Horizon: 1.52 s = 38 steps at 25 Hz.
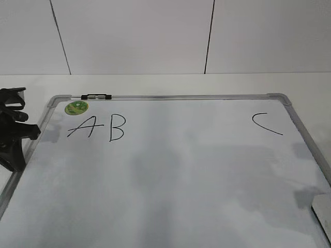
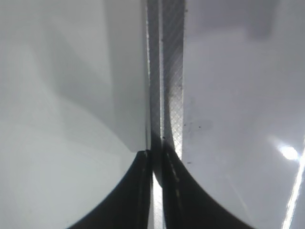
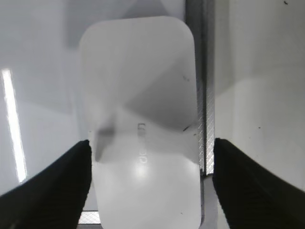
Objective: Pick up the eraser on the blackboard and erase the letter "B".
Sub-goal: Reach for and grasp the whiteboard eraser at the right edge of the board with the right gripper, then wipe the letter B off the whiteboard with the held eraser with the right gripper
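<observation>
The blackboard (image 1: pixel 170 175) is a white board in a grey frame, lying flat. The letter "B" (image 1: pixel 117 127) is thin black marker at the board's upper left, just right of a slanted "A" (image 1: pixel 84 126). The eraser (image 3: pixel 143 119), a flat white rounded block with faint grey print, lies by the board's frame (image 3: pixel 206 95); a sliver of it shows at the exterior view's bottom right (image 1: pixel 323 222). My right gripper (image 3: pixel 151 143) is open, with one finger on each side of the eraser and a gap on both sides. My left gripper (image 2: pixel 157 157) is shut on the frame (image 2: pixel 167 71), at the board's left edge (image 1: pixel 20 132).
A curved "C" (image 1: pixel 266 124) is drawn at the board's upper right. A round green sticker (image 1: pixel 76 107) sits in the upper left corner, next to a black clip (image 1: pixel 96 96) on the top rail. A white tiled wall (image 1: pixel 155 36) stands behind the table.
</observation>
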### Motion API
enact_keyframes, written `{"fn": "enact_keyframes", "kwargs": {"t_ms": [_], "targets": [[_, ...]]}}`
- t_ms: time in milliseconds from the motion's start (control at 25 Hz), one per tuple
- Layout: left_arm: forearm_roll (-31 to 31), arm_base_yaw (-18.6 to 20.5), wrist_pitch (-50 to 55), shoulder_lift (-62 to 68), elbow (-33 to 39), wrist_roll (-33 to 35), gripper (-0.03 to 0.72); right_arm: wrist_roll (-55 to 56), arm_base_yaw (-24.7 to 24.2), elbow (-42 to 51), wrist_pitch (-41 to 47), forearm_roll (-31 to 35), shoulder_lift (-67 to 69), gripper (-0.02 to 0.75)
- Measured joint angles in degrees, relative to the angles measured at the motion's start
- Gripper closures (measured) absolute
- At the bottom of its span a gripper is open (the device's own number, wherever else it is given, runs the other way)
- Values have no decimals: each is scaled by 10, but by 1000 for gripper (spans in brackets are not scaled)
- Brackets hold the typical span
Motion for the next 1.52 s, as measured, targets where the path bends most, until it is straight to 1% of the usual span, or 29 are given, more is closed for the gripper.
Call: {"fn": "enact_keyframes", "kwargs": {"t_ms": [80, 120, 400, 720, 1080, 1240, 1360, 1520], "targets": [[0, 0, 0, 0, 0, 0, 647, 0, 0, 0, -1, 0, 0, 92], [0, 0, 0, 0, 0, 0, 647, 0, 0, 0, -4, 0, 0, 81], [0, 0, 0, 0, 0, 0, 647, 0, 0, -9, -19, 4, 12, 73], [0, 0, 0, 0, 0, 0, 647, 0, 0, -20, -13, 16, 70, 74], [0, 0, 0, 0, 0, 0, 647, 0, 0, -20, -8, 20, 112, 97], [0, 0, 0, 0, 0, 0, 647, 0, 0, -23, -5, 20, 124, 124], [0, 0, 0, 0, 0, 0, 647, 0, 0, -38, 13, 22, 124, 150], [0, 0, 0, 0, 0, 0, 647, 0, 0, -52, 24, 22, 126, 166]]}}
